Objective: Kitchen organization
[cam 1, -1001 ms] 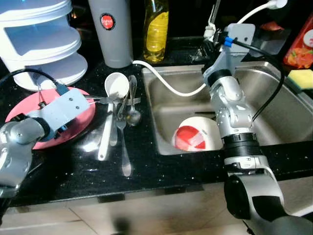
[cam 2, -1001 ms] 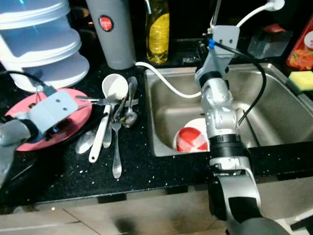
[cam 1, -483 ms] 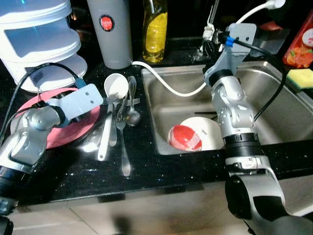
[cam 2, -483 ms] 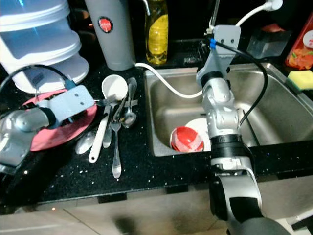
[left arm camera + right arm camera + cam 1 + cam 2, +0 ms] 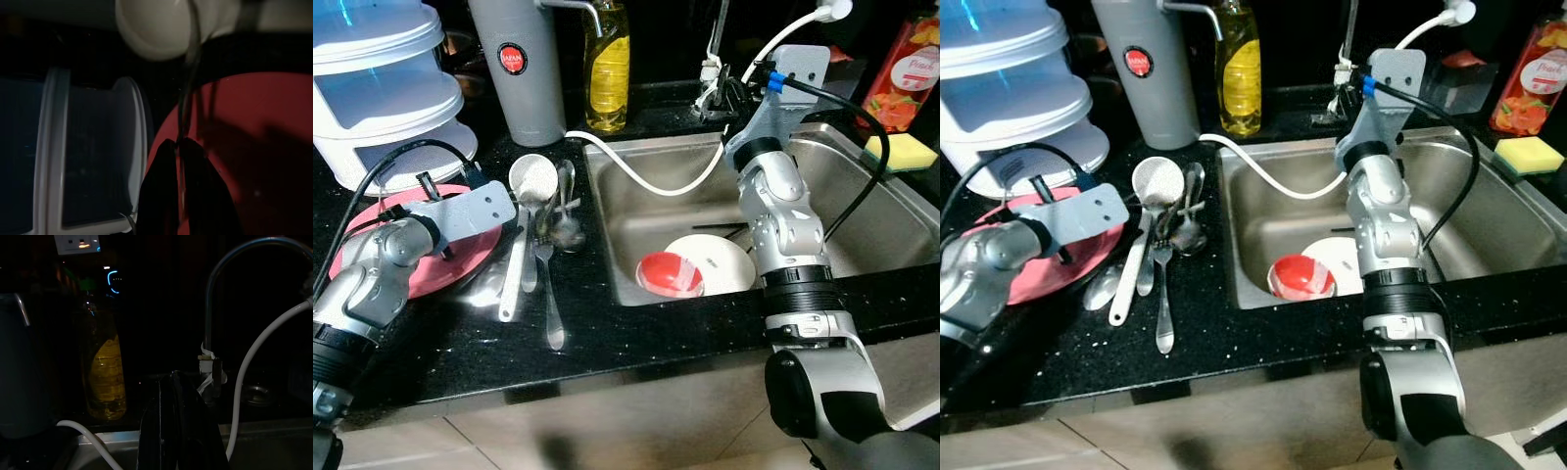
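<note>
**At centre-left of the counter: cutlery waiting, left gripper closest**

Left of the sink, the cutlery [image 5: 543,235] lies in a loose heap on the black counter [image 5: 607,333]: a white ladle [image 5: 521,230], spoons and a fork. Their long axes run roughly from the top of the frame toward the bottom, the ladle's bowl pointing up toward the grey flask [image 5: 517,69] and the handles trailing down toward the counter edge.

The left gripper [image 5: 180,147] hovers over the pink plate [image 5: 367,220], at the heap's left side, aimed across toward it. In the wrist view its fingers look pinched nearly together around a thin dark stem; what that stem belongs to I cannot tell. This arm is much the nearer one.

The right gripper [image 5: 172,382] is raised at the back of the sink [image 5: 862,166] near the tap [image 5: 215,298], fingers narrow and empty. A red-and-white bowl [image 5: 671,274] sits in the basin.
</note>
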`<state>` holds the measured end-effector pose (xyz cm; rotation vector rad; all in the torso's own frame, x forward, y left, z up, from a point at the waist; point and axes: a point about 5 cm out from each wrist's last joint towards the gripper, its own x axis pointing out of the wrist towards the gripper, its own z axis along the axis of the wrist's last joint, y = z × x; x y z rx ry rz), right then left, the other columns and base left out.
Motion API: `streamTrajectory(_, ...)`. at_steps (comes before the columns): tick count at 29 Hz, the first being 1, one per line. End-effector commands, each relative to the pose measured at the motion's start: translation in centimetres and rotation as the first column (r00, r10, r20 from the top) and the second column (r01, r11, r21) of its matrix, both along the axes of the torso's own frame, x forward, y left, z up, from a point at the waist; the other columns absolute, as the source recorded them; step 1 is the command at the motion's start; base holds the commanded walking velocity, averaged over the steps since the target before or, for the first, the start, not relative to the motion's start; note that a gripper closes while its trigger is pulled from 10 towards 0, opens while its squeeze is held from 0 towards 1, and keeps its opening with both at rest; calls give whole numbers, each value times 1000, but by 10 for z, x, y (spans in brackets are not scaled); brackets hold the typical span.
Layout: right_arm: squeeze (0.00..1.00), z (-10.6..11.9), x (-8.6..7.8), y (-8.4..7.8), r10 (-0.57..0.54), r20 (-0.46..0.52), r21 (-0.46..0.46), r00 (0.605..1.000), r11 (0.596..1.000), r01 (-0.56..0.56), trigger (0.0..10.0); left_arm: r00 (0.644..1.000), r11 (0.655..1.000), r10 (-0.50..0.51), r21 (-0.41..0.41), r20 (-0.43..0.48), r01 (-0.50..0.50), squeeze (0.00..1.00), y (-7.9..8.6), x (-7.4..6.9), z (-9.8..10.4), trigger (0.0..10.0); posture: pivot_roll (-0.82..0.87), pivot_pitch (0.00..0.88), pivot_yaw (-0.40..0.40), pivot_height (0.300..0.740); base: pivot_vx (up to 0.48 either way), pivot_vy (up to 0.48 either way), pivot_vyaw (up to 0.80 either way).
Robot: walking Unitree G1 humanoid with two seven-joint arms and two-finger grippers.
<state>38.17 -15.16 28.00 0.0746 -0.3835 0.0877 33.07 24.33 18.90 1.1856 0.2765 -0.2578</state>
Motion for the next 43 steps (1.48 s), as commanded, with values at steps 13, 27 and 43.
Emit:
streamTrajectory(13, 0, 1, 1, -1, -4, -4, 18, 1000, 1000, 4, 10000, 948, 937, -105, -290, 300, 196, 0, -72, -15, 71, 10000, 183, 0, -17, 740, 0, 0, 0)
streamTrajectory(27, 0, 2, 1, -3, -6, 0, 19, 1000, 1000, 6, 10000, 879, 789, -199, -461, 433, 406, 0, -114, -32, 121, 10000, 157, 0, -11, 740, 0, 0, 0)
streamTrajectory(43, 0, 24, 0, -73, -330, 63, -60, 942, 941, 334, 10000, 932, 513, -251, -781, 261, 357, 0, -176, 3, 112, 10000, 121, 0, 10, 740, 0, 0, 0)
